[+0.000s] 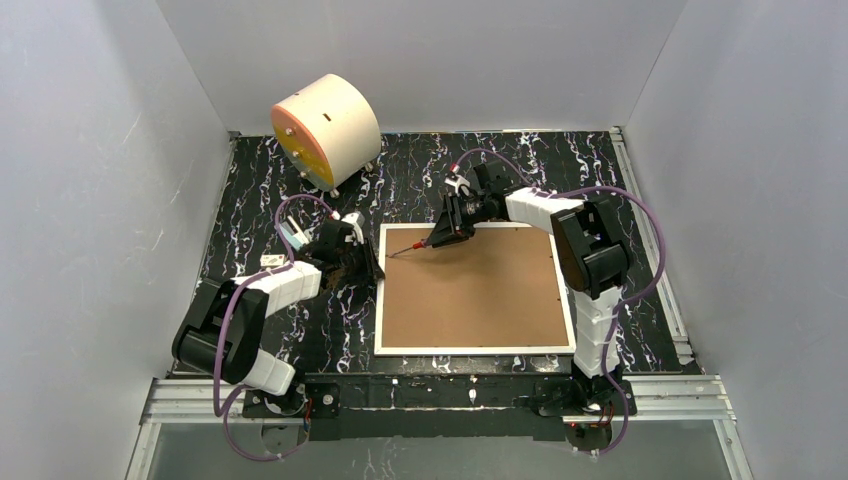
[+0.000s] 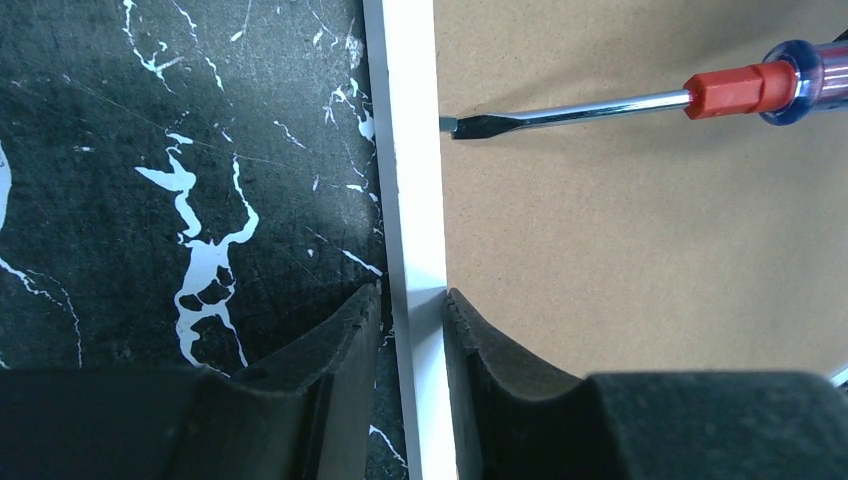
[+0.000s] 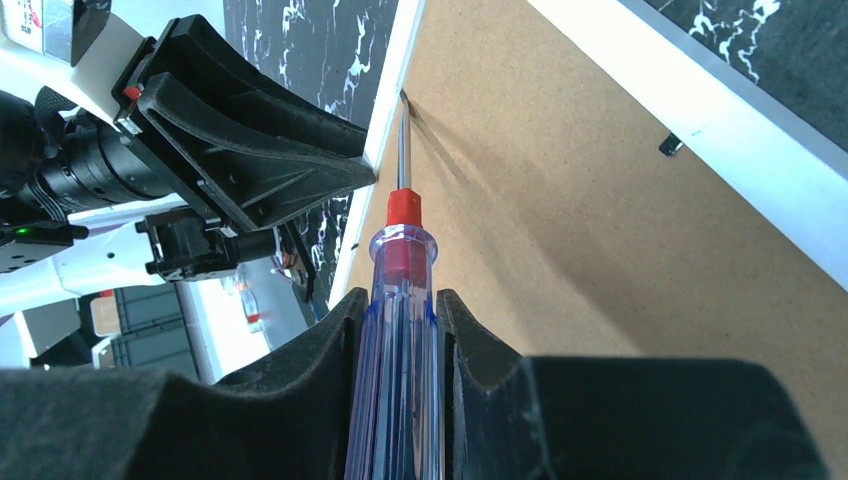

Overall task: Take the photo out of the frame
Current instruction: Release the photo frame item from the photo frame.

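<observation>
The frame [image 1: 476,349] lies face down on the table [image 1: 420,170], brown back up. My right gripper [image 3: 398,300] is clamped on a screwdriver [image 2: 740,90], its tip at the left rail's inner edge. My left gripper [image 2: 412,293] straddles that rail; whether it pinches, I cannot tell.

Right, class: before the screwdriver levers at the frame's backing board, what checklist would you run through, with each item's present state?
1. Grip of right claw on screwdriver: ok.
2. Blade tip at the seam between frame rail and backing board: ok.
3. Position of left claw astride that rail: ok.
4. Firm clamp there: cannot tell.
5. Release of the small black tab on another rail: cannot tell.
6. Sight of the photo: not ok, frame lies face down.
</observation>
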